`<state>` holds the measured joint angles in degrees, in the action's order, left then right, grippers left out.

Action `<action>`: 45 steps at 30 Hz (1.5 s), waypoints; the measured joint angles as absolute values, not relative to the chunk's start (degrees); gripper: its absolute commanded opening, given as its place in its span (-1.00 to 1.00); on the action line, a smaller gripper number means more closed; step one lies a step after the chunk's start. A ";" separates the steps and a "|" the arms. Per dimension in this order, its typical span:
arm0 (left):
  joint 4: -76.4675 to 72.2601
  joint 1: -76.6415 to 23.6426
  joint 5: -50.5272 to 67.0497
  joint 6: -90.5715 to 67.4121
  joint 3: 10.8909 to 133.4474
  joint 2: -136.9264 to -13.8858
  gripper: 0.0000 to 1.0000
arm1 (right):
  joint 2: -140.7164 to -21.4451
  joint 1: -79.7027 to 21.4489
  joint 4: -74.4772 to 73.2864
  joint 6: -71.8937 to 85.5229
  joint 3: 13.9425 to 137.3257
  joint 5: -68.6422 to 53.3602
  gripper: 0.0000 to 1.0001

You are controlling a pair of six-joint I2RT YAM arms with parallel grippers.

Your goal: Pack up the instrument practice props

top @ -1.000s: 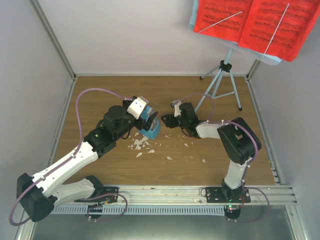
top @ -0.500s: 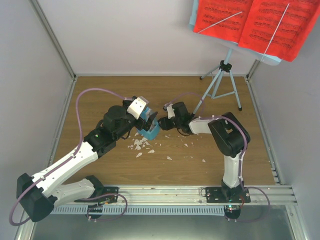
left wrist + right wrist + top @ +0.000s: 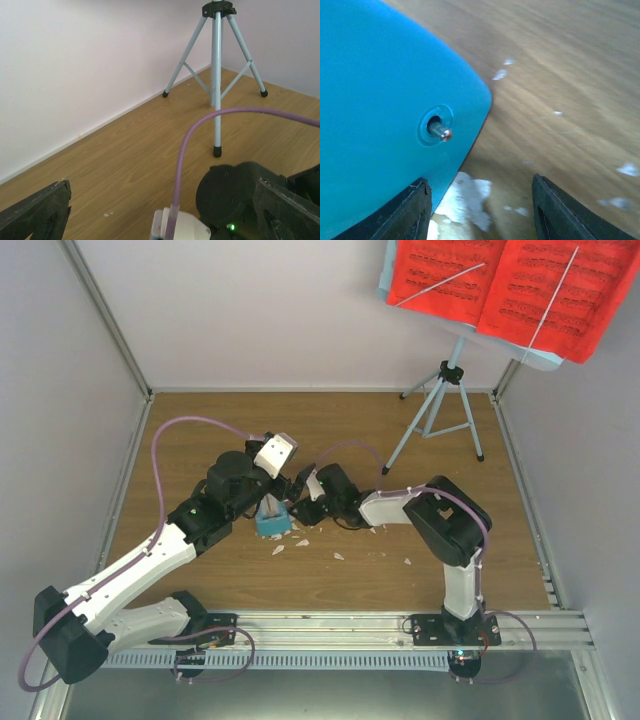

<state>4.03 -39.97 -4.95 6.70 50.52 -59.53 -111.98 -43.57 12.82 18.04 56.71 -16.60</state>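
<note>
Just in front of the small blue box (image 3: 272, 521), white scraps (image 3: 285, 537) litter the tabletop (image 3: 200, 440). The box itself rests on the tabletop, gripped by neither arm. The left arm's fingers (image 3: 37, 210) are spread wide just behind it, with nothing between them. The right arm's fingers (image 3: 415, 212), also spread, sit close at its right side without pinching it. Far beyond the box, the music stand (image 3: 440, 410) stands on its tripod, with the red sheet-music pages (image 3: 500, 280) on its plate. Packing looks barely begun.

One music stand (image 3: 440, 410), two red pages (image 3: 510, 280), one blue box (image 3: 271, 520).
</note>
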 measured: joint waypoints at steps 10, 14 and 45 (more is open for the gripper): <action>4.05 -39.97 -4.95 6.70 50.52 -59.53 0.98 | -115.57 -50.22 14.22 22.24 60.82 -16.58 0.12; 4.05 -39.97 -4.95 6.70 50.52 -59.53 0.98 | -118.76 -53.12 15.20 24.27 64.73 -16.62 0.12; 9.06 -32.77 11.44 -2.39 65.71 -65.71 0.98 | -60.34 -25.54 -2.72 23.81 40.91 -6.00 0.60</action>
